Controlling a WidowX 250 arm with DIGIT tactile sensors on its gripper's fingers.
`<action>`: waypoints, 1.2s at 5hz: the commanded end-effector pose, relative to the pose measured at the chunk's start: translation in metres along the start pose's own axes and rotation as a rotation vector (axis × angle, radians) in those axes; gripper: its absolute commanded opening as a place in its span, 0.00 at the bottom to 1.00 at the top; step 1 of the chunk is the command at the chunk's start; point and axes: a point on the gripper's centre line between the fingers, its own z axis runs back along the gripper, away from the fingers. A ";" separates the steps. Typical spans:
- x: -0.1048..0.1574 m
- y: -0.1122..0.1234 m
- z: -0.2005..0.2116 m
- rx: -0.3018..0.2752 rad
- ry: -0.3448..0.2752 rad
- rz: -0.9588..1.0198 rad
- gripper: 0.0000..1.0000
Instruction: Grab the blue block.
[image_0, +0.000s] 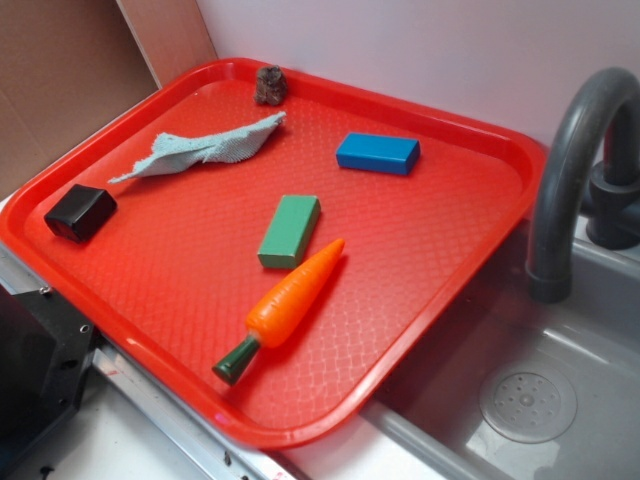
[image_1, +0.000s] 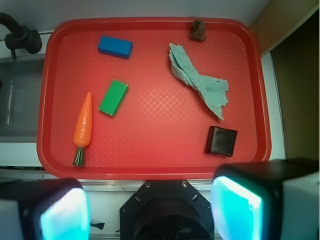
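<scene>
Gripper (image_1: 150, 210) waiting wide open, short of the tray's near rim.

Ahead to its left lie the carrot (image_1: 83, 127), green block (image_1: 113, 97) and, farthest, the blue block (image_1: 115, 46), flat, near the tray (image_1: 150, 170) far rim with clear room around; cloth (image_1: 200, 82) and black block (image_1: 222, 140) lie right.

blue block (image_0: 378, 153), small flat bright-blue brick, lying flat near tray's far edge

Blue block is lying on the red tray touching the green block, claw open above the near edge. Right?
Not touching: the flat blue rectangular block lies apart from the green rectangular block, bare red plastic tray between them, as the exterior view shows. The rest holds.
</scene>
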 end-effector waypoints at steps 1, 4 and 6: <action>0.000 0.000 0.000 0.000 0.000 0.000 1.00; 0.089 0.021 -0.047 0.013 -0.103 -0.370 1.00; 0.133 -0.009 -0.084 -0.033 -0.192 -0.792 1.00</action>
